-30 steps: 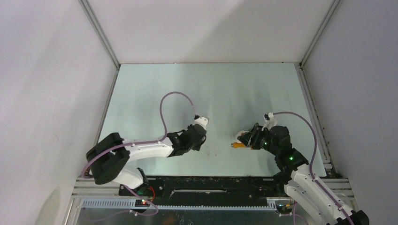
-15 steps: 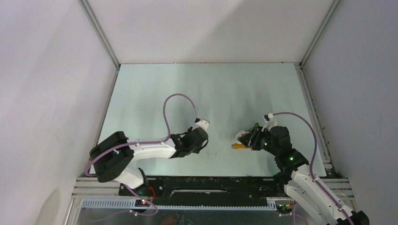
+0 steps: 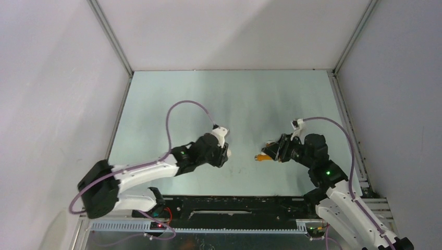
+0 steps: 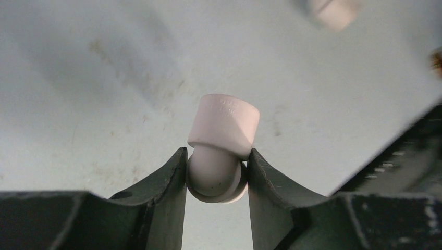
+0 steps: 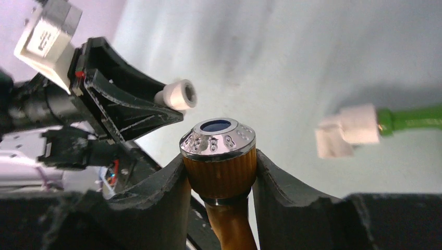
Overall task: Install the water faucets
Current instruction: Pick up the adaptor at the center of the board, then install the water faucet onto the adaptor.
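Note:
My right gripper (image 5: 219, 162) is shut on the orange faucet (image 5: 221, 172) just below its chrome round end, which points toward the left arm. My left gripper (image 4: 216, 156) is shut on a white elbow fitting (image 4: 221, 140); the same fitting shows in the right wrist view (image 5: 177, 95), its open end facing the faucet and a short gap away. In the top view the left gripper (image 3: 223, 152) and right gripper (image 3: 270, 152) face each other, with the orange faucet (image 3: 262, 157) between them. The green faucet (image 5: 412, 120) lies on the table with a second white elbow (image 5: 346, 133) at its end.
The pale green table (image 3: 229, 99) is enclosed by white walls at the back and on both sides. A black rail (image 3: 234, 200) runs along the near edge by the arm bases. A blurred white fitting (image 4: 333, 10) lies beyond the left gripper.
The left arm has swung its elbow to the left and turned its gripper toward the right arm. The right gripper has risen slightly with the orange faucet.

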Controlling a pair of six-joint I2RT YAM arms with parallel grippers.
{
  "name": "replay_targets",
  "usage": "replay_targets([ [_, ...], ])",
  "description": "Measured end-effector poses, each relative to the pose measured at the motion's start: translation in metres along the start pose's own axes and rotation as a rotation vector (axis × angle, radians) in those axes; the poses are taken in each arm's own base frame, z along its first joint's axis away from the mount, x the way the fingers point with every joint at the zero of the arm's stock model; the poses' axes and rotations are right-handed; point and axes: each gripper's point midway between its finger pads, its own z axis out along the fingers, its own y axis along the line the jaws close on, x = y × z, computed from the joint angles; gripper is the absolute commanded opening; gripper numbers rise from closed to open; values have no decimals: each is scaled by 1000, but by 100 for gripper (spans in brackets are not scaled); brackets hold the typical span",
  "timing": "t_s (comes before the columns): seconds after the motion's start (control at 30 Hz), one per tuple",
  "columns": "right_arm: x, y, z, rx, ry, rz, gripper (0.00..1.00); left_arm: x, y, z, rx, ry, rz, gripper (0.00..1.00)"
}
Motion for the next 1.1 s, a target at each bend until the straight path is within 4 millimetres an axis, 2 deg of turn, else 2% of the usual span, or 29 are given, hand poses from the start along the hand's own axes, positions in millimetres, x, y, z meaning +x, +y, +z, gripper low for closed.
replay_targets([
  [0.07, -13, 21, -5, -69, -5, -43, 0, -25, -12, -19, 127, -74, -29, 0],
  [0.17, -32, 51, -16, -163, -22, -112, 0, -51, -25, -46, 288, -178, -45, 0],
  [0.4, -67, 112, -43, -349, -83, -225, 0, -67, -52, -120, 549, -352, 37, 0],
  [0.6, -74, 155, -50, -496, -90, -253, 0, -83, -76, -170, 736, -505, 93, 0],
  [0.73, -67, 184, -49, -573, -61, -265, 0, -86, -84, -183, 805, -548, 100, 0],
  [0.9, -58, 210, -44, -622, -35, -275, 0, -83, -88, -185, 843, -557, 93, 0],
  [1.1, -61, 222, -40, -622, -52, -297, 0, -88, -91, -195, 870, -594, 95, 0],
])
